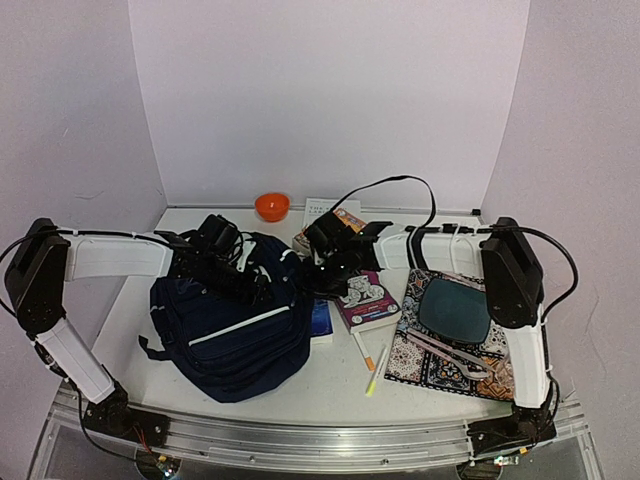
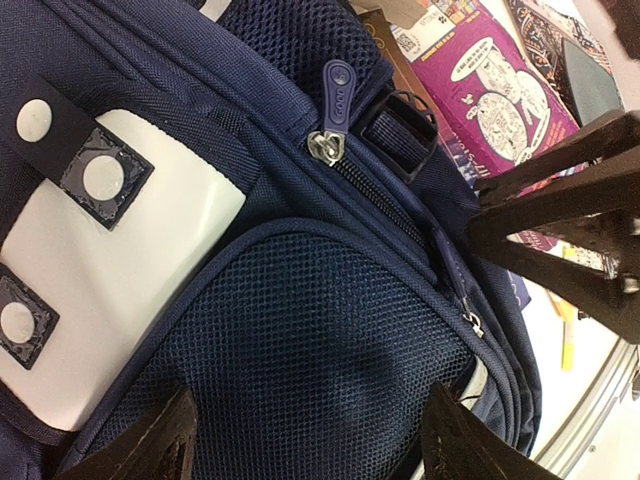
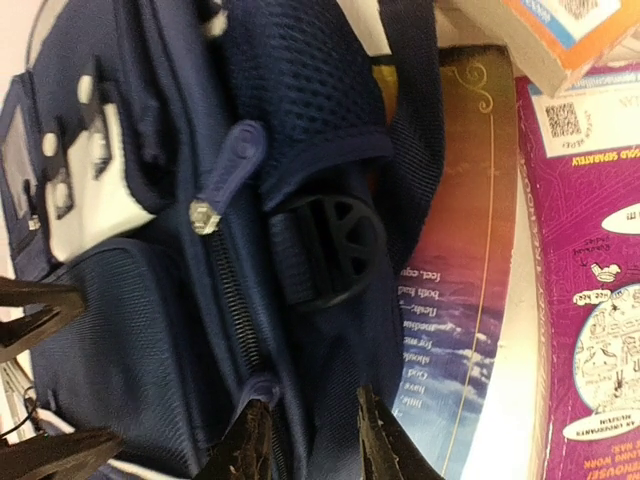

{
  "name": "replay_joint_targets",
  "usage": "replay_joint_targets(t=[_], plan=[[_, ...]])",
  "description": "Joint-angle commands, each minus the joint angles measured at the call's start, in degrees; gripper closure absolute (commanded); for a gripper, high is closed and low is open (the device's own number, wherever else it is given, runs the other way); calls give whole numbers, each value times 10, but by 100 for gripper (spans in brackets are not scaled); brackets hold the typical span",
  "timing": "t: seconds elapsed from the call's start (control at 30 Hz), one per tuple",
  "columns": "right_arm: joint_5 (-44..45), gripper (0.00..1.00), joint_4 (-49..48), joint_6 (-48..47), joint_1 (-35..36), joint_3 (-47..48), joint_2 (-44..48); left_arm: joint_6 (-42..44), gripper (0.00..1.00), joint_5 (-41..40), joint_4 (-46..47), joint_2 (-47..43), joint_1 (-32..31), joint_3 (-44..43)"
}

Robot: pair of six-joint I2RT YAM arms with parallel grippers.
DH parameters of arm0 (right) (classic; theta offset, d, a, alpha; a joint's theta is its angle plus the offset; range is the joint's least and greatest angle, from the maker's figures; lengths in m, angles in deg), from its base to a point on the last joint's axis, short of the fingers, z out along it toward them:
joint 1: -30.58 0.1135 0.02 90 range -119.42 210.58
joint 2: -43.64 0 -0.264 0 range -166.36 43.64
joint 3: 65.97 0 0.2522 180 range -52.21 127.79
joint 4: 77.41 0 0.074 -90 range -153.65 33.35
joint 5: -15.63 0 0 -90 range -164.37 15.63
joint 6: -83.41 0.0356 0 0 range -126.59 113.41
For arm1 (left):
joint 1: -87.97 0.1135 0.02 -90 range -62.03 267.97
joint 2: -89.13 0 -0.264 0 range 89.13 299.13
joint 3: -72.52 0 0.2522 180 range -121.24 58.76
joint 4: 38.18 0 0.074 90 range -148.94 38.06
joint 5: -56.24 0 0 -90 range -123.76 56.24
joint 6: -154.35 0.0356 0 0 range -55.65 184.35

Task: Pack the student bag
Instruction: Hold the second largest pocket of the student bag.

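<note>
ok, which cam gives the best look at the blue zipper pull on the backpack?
Left wrist: the zipper pull is sharp and unobstructed, metal slider visible beneath it. Right wrist shows the pull too, but blurrier. Top external shows the whole backpack; the pull is too small to make out there.

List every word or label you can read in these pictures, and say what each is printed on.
"SOLD SEPARATELY", upside down on the purple book, by its square code.
Blue book: lines of small print, too blurred to read.
White book: title too small to read.
Backpack: no lettering seen.
</note>
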Motion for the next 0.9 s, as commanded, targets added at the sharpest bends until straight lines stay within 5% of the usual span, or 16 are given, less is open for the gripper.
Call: replay_joint_targets(t=[0.0,0.53,0.87], plan=[[-12,68,29,0,2,37,37,5,22,-17,15,0,-4,-19],[-52,76,24,73,13,52,-23,6,23,-5,14,8,-4,-15],[-49,71,25,93,13,47,-51,13,22,-2,14,13,-4,-17]])
